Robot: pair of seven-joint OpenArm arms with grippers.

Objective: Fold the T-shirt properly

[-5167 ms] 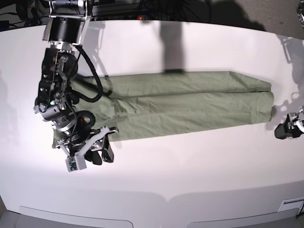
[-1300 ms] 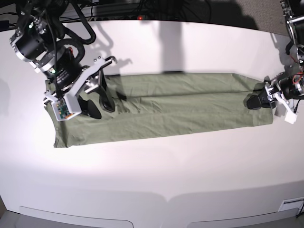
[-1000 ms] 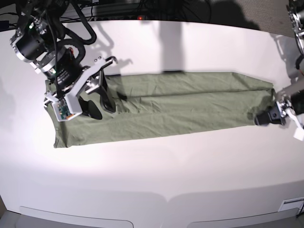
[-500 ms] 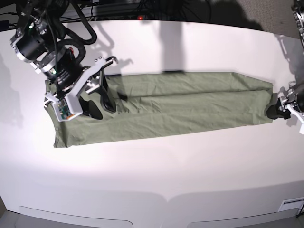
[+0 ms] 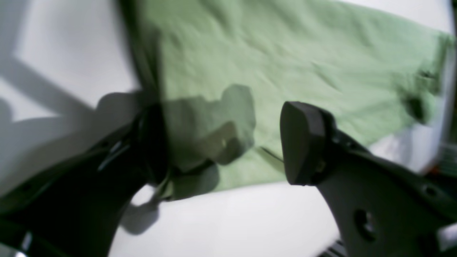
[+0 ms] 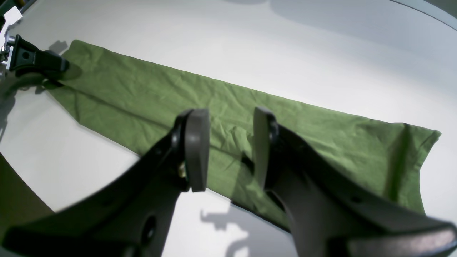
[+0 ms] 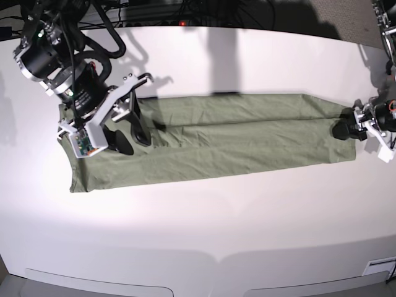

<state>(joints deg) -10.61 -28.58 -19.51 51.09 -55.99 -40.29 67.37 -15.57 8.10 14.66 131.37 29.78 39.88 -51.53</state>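
Glossy white table [image 7: 204, 235], dark cables [image 7: 185, 12] behind its far edge.

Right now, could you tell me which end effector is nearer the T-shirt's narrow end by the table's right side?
Left end effector, at that end of the T-shirt; right end effector is over the opposite end.

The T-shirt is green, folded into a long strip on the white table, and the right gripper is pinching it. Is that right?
Not quite. The right gripper is not pinching the T-shirt; the right wrist view shows it open above the cloth with nothing between its fingers. The rest holds: the shirt is green and lies folded in a long strip on the white table.
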